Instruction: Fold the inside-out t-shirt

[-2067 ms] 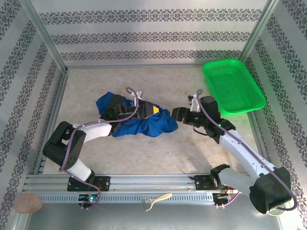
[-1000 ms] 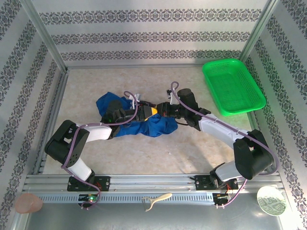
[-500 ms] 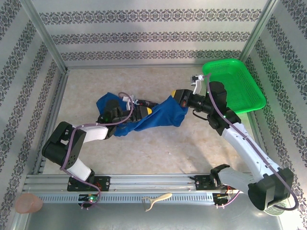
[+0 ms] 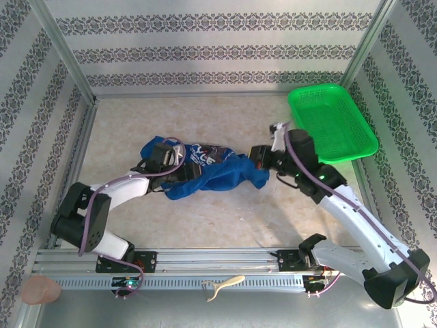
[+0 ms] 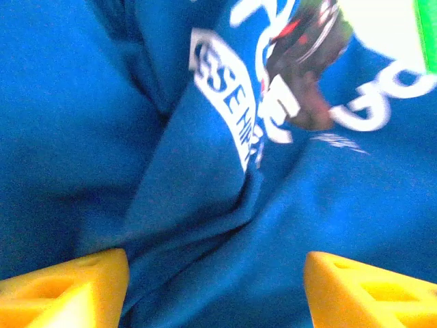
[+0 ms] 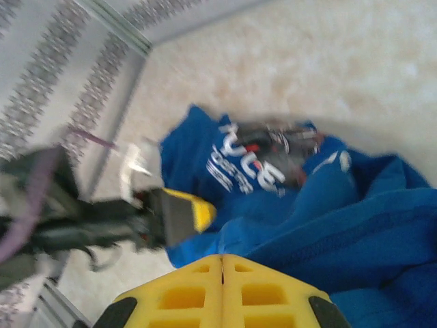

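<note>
The left gripper (image 5: 215,290) stands spread, its yellow fingertips (image 5: 61,287) wide apart with the royal-blue short-sleeved cotton t-shirt (image 4: 218,174) bunched between and ahead of them. Just beyond its fingertips the cloth shows white lettering (image 5: 232,116) and, further ahead and to the right, a dark round graphic (image 5: 304,75). No fold is caught by either fingertip.

The right gripper (image 6: 222,263) has its yellow fingers pressed together. Blue cloth runs up against them on the right and underneath, and it appears to be pinching the near edge of the t-shirt, though the blur hides the exact contact. From the overhead camera this gripper sits at the shirt's right end and the left gripper at its left end, so the crumpled garment lies stretched between the two on the pale speckled worktop (image 4: 225,116), its printed side facing up.

Behind and to the right of the right gripper, apart from the shirt, lies a green plastic mesh basket (image 4: 334,123)
</note>
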`<state>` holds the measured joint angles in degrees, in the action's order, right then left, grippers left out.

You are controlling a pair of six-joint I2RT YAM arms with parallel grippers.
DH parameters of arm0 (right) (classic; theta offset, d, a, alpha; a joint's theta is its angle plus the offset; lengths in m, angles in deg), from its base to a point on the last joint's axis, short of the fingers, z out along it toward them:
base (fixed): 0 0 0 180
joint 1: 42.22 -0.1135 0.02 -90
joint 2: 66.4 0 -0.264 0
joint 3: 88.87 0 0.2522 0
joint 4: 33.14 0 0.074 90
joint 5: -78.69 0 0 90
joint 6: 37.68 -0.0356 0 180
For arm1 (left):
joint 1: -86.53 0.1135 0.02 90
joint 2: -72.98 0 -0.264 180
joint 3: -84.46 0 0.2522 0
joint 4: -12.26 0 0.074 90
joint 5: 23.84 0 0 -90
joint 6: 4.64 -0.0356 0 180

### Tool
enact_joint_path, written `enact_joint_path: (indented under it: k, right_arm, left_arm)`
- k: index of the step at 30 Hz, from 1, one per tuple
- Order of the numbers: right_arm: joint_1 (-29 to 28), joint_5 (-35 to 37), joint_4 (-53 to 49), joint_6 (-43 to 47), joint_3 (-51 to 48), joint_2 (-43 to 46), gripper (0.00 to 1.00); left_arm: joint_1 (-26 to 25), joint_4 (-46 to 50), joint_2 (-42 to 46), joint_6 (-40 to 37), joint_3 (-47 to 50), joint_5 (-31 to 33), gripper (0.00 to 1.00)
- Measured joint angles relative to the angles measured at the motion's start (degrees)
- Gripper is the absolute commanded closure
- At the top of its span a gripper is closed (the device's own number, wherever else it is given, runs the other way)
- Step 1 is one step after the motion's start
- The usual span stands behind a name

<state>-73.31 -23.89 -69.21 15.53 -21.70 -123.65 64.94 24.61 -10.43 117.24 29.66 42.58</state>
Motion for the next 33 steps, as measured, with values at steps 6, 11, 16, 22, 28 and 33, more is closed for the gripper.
enact_joint_path:
  k: [6, 11, 16, 22, 28, 33]
  right_arm:
    - [-12.61, 4.37, 4.79, -5.79, -9.99, -8.9, 0.46]
    - [-15.47, 4.7, 6.51, -8.48, -14.21, -7.87, 0.43]
    - [-7.39, 8.11, 2.45, -9.38, -14.47, 2.01, 0.44]
    - [-3.19, 12.83, -4.81, -9.27, -17.53, 5.42, 0.49]
    - [-3.13, 13.14, -5.92, -6.82, -19.85, 0.2, 0.45]
    - [-2.99, 13.03, -3.65, -4.81, -19.71, -8.46, 0.46]
  left_arm:
    - [1.09, 8.92, 8.39, -4.76, -4.68, 3.34, 0.26]
    - [1.77, 12.15, 10.54, -5.09, -6.8, 3.17, 0.24]
    - [1.77, 13.14, 11.08, -3.93, -6.88, 1.05, 0.23]
    - [1.16, 13.9, 15.41, -1.64, -5.18, -0.26, 0.22]
    - [-4.76, 14.21, 16.61, 0.42, -3.06, -0.15, 0.21]
    - [-9.97, 14.05, 16.55, 2.97, -0.22, 0.92, 0.2]
